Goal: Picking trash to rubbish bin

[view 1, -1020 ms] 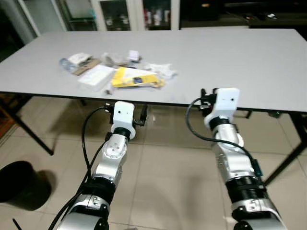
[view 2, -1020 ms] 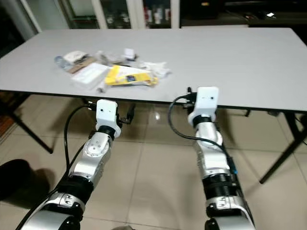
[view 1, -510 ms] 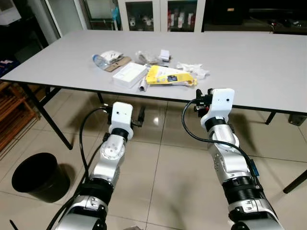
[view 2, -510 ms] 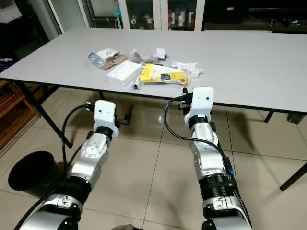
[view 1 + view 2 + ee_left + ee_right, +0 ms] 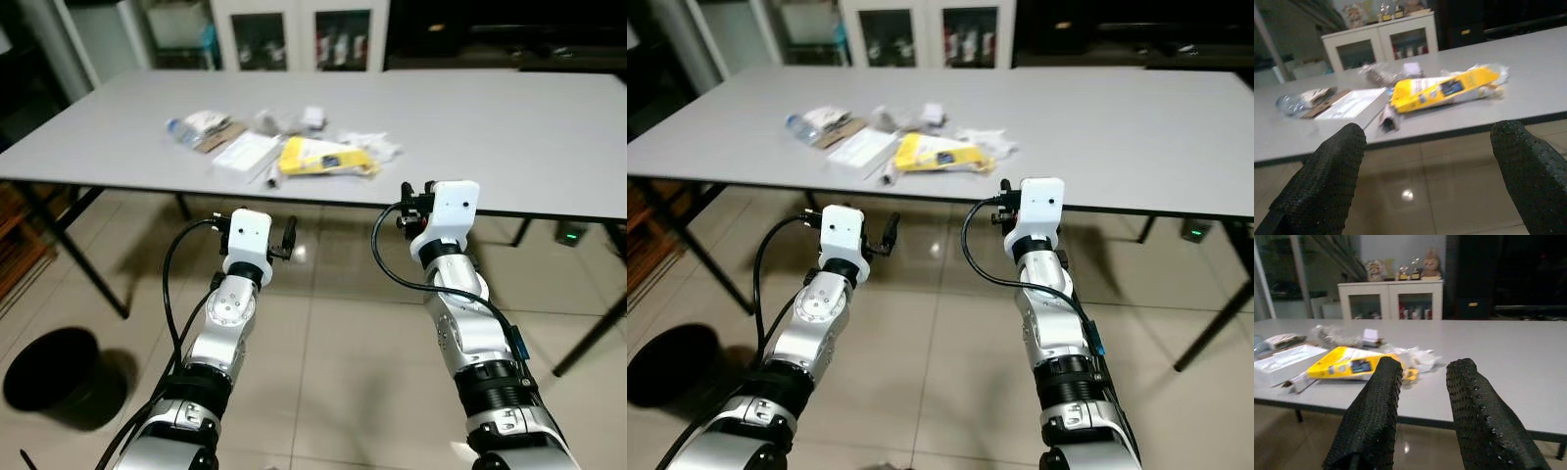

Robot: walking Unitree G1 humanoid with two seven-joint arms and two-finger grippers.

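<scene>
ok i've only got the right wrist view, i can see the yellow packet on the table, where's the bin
observer: the black rubbish bin stands on the floor to the robot's left, nearer to it than the table.
operator: and is the left hand carrying anything
observer: no, the left hand is open and empty, held short of the table's near edge.
</scene>
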